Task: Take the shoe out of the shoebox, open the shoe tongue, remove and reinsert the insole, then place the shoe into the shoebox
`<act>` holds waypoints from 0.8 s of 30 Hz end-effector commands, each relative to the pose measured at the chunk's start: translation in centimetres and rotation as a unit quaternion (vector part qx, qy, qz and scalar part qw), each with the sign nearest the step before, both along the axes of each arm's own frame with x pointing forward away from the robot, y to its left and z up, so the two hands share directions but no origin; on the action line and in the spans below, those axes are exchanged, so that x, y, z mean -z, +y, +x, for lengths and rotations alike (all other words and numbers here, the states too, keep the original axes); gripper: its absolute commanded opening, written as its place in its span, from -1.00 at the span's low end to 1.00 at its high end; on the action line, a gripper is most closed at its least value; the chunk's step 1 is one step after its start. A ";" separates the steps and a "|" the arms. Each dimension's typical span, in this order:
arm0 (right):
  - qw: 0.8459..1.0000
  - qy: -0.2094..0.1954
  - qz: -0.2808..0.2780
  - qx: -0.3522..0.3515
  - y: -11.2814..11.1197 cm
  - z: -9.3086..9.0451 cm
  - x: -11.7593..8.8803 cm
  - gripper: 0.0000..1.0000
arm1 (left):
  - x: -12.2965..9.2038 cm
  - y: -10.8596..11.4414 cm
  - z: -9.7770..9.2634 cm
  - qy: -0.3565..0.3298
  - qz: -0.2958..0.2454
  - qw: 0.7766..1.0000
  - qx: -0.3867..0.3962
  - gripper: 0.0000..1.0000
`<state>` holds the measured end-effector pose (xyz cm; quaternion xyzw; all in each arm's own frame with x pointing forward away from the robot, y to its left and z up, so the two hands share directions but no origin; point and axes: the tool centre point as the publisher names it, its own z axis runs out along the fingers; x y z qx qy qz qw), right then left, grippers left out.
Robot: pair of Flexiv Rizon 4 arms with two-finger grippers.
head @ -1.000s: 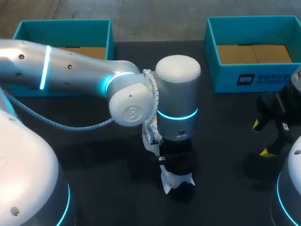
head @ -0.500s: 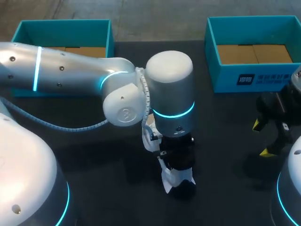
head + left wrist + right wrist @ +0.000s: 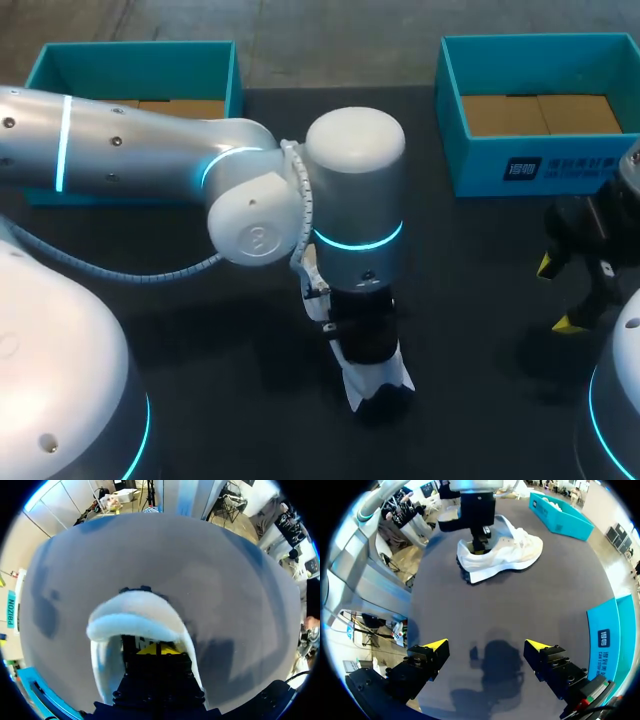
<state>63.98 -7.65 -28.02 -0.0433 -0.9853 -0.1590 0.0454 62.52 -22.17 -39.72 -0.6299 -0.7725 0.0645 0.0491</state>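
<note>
Head view, from the left: a teal left shoebox (image 3: 135, 60) stands at the far edge of the dark table (image 3: 240, 400), its brown floor showing. The left arm (image 3: 140, 155) comes in past it to the middle of the table and turns straight down over the white shoe (image 3: 372, 378), which hides all but its heel end. The shoe stands on its sole on the table, outside both boxes and well apart from each. In the right wrist view the left gripper (image 3: 479, 544) dips into the heel opening of the shoe (image 3: 505, 555); in the left wrist view the white collar of the shoe (image 3: 135, 625) curves around the left gripper (image 3: 157, 650) — whether it grips anything cannot be told. Farther right stands the teal right shoebox (image 3: 540, 110), and near it the right gripper (image 3: 556, 294) hangs above bare table, spread wide and holding nothing.
</note>
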 end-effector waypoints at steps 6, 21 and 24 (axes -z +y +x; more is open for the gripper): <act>1.000 -0.001 -0.001 0.001 0.0 -0.1 0.1 1.00 | 2.9 -1.6 0.6 0.009 0.010 1.000 -0.009 -1.00; 1.000 -0.001 -0.001 0.001 0.0 -0.1 0.1 1.00 | -2.9 -1.9 2.1 -0.050 -0.060 0.997 -0.016 -1.00; 1.000 -0.001 -0.001 0.001 0.0 -0.1 0.1 1.00 | -3.3 -1.4 2.6 -0.058 -0.061 0.996 -0.025 -1.00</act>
